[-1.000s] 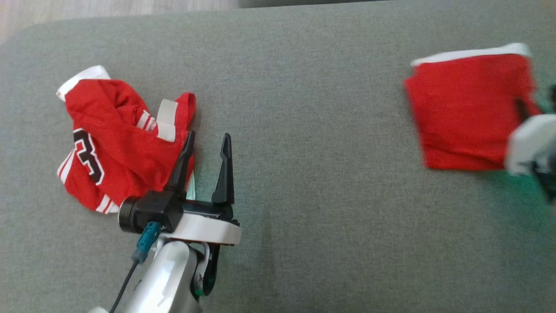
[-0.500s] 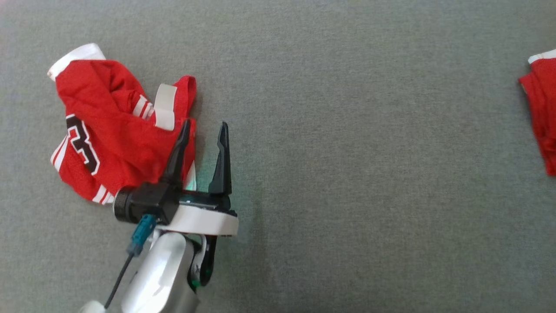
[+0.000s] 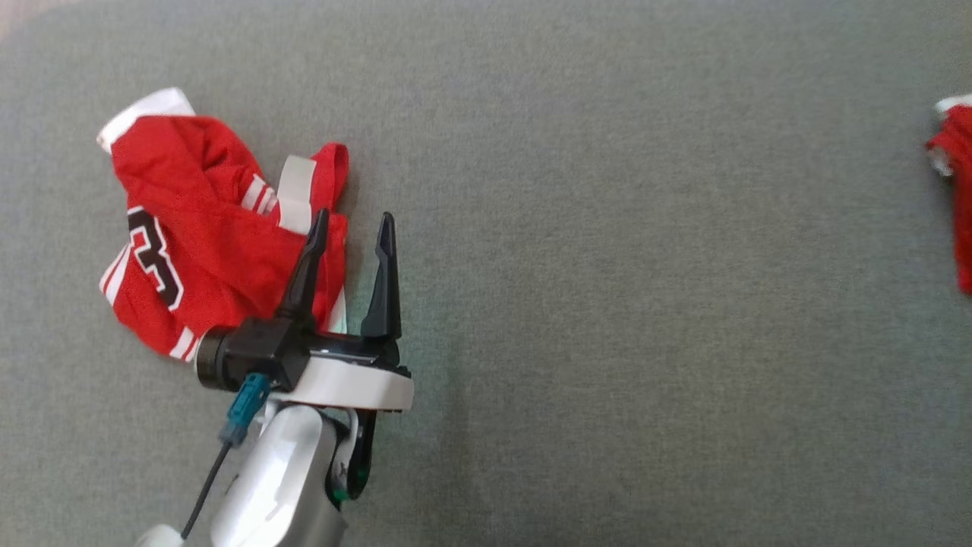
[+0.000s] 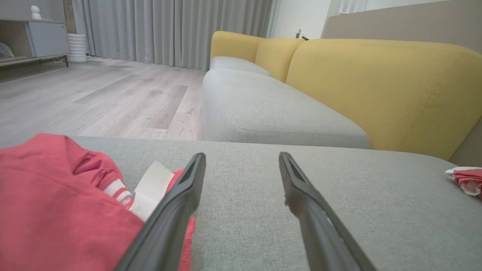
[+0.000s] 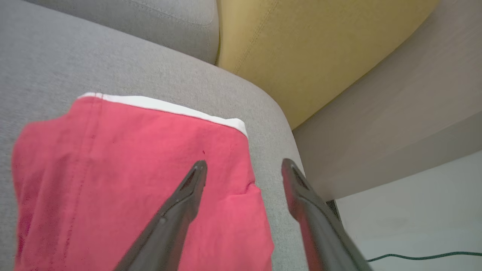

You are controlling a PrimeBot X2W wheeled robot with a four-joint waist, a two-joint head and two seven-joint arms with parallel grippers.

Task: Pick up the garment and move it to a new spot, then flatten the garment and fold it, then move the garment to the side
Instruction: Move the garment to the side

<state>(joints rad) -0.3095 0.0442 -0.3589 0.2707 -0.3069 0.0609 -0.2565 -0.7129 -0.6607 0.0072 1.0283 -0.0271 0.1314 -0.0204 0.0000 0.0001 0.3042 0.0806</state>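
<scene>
Item 1, left gripper (image 3: 355, 217): released, fingers spread, nothing between them but the bare grey cushion (image 3: 607, 319); its pale forearm trails behind it.

Item 2, crumpled garment (image 3: 201, 235): red, with white bands and a black numeral; heaped on the cushion just to the left of this gripper; its near edge lies under the gripper's left finger, though contact cannot be told; a white strip shows just past that fingertip.

Item 3, beyond the left fingertips: the cushion's far edge; then a second grey seat (image 4: 263, 113) with a yellow backrest (image 4: 376, 82); wooden floor (image 4: 94, 98) to the left; grey curtains (image 4: 169, 30) and a cabinet (image 4: 41, 35) farthest off.

Item 4, right gripper (image 5: 244, 163): released, fingers apart, empty.

Item 5, folded garment (image 5: 131, 180): red, with a white band along its far edge; a flat rectangle on the cushion, under and to the left of this gripper; the left finger lies over the cloth, the right finger past its right edge, over the cushion's rim; well apart to the right of the left gripper.

Item 6, to the right of the right gripper: a dark cable (image 5: 414, 257) on a pale floor.
</scene>
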